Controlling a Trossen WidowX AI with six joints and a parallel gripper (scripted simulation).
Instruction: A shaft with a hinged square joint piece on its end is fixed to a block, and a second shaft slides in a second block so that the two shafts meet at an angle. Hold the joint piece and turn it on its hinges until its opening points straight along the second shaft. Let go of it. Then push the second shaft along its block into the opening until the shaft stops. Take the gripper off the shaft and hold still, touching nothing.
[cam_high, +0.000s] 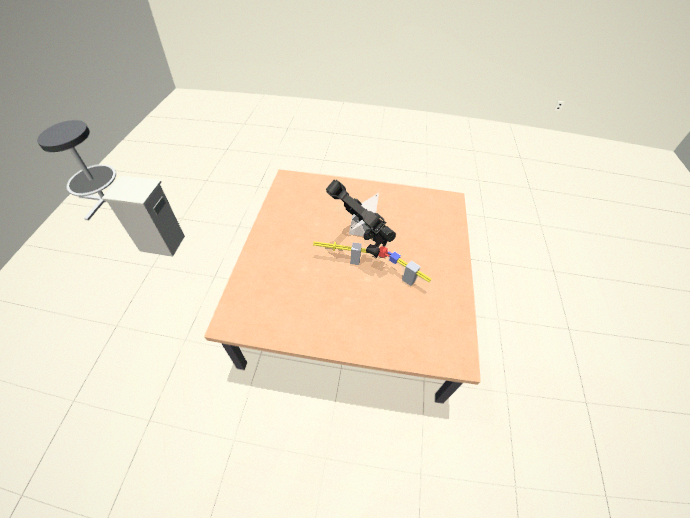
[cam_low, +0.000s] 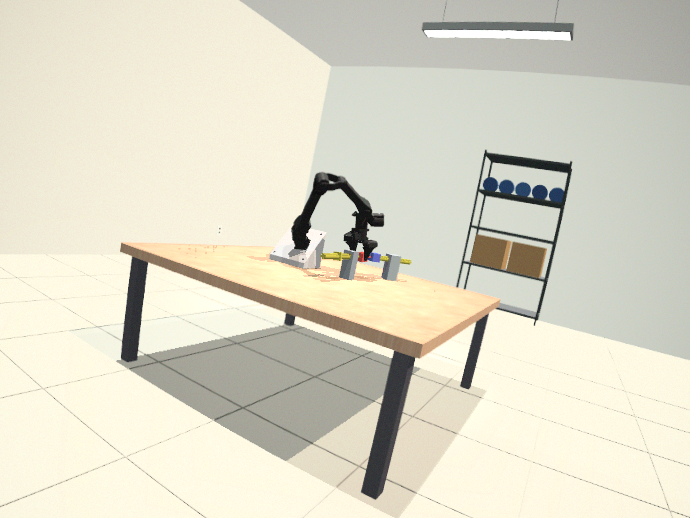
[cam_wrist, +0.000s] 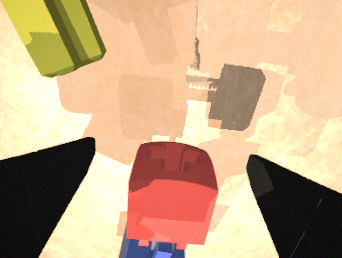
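Observation:
The red joint piece (cam_high: 383, 252) (cam_low: 361, 257) (cam_wrist: 170, 205) sits on a blue hinge part (cam_high: 394, 257) (cam_low: 375, 257) (cam_wrist: 155, 248) at the end of the fixed yellow shaft (cam_high: 424, 276) (cam_low: 405, 261). In the wrist view its dark opening faces up the picture. The second yellow shaft (cam_high: 334, 245) (cam_low: 331, 255) (cam_wrist: 65, 45) passes through the left block (cam_high: 355, 254) (cam_low: 348, 265). Its end is apart from the opening, up and left in the wrist view, and tilted relative to the piece. My gripper (cam_high: 380, 249) (cam_low: 360, 253) (cam_wrist: 172, 153) is open, one finger on each side of the red piece, with visible gaps.
The right grey block (cam_high: 411, 273) (cam_low: 391, 267) holds the fixed shaft. Both blocks stand on the wooden table (cam_high: 334, 317) (cam_low: 312, 303). The arm's pale angled base (cam_low: 284, 250) is behind the left block. A small crosspiece (cam_high: 334, 245) sticks out of the second shaft, left of its block.

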